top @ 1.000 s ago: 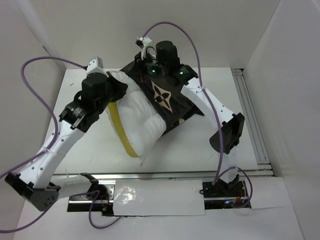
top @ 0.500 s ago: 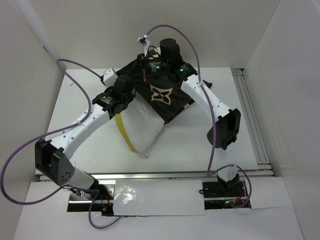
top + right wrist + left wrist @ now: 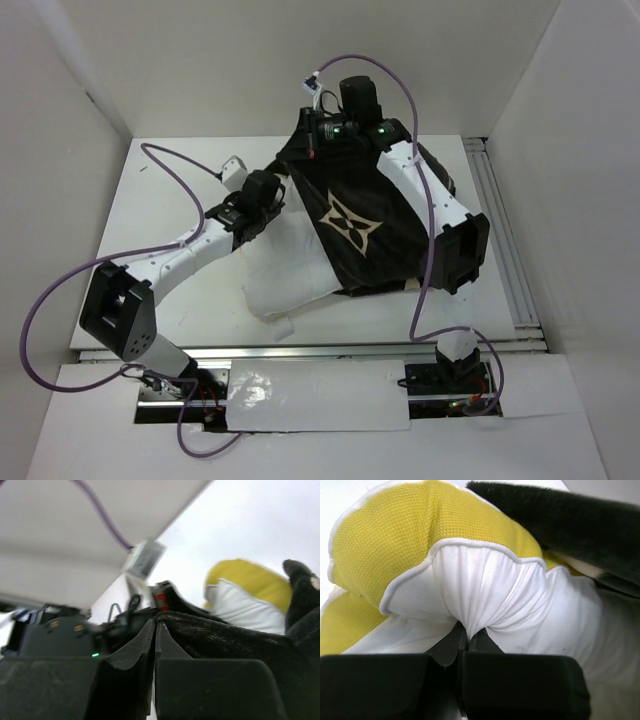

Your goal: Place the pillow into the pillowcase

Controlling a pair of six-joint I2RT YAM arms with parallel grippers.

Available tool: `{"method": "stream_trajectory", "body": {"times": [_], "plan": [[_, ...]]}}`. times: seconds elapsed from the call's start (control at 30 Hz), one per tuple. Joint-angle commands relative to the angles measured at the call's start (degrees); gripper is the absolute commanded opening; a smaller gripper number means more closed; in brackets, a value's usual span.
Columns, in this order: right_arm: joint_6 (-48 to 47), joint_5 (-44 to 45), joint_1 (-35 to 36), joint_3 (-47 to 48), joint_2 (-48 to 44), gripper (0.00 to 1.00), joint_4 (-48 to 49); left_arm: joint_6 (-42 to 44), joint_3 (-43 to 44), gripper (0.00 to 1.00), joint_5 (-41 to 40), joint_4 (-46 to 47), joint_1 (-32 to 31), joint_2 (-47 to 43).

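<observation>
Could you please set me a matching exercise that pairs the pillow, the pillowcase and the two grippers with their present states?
Things:
1 white quilted pillow with yellow trim
2 dark plush star-printed pillowcase
3 left gripper
4 right gripper

States:
A shut on dark plush
B draped over the cushion
C shut on white fabric
D partly covered, white end showing

Pairs: 1-D, 2-B, 3-C, 4-A.

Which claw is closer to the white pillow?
Left. The left gripper pinches a fold of the pillow; the right gripper pinches the pillowcase rim, with the pillow beyond it.
</observation>
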Motion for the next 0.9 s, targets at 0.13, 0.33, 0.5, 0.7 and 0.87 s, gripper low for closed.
{"method": "stream_trajectory", "body": {"times": [0.13, 0.33, 0.5, 0.7, 0.87], "plan": [[-6.2, 14.4, 1.4, 0.5, 1.0, 0.31, -8.7, 0.3, -2.2, 0.0, 3.9, 13.1, -3.1, -4.9], [-10.3, 24.1, 2.5, -2.3, -0.6, 1.0, -12.7, -0.5, -2.7, 0.0, 3.2, 11.9, -3.7, -6.0], [-10.0, 30.2, 2.5, -12.0, -8.4, 1.0, -8.2, 5.8, 1.6, 0.44, 5.2, 7.3, -3.7, -3.7], [-9.0, 42.8, 1.8, -25.9, -19.7, 1.0, -6.0, 11.1, 10.1, 1.0, 8.8, -6.3, -2.4, 0.0], [-7.1, 59.3, 3.7, -37.3, -27.3, 1.0, -8.8, 15.5, -2.8, 1.0, 18.2, -7.0, 3.4, -9.5]]}}
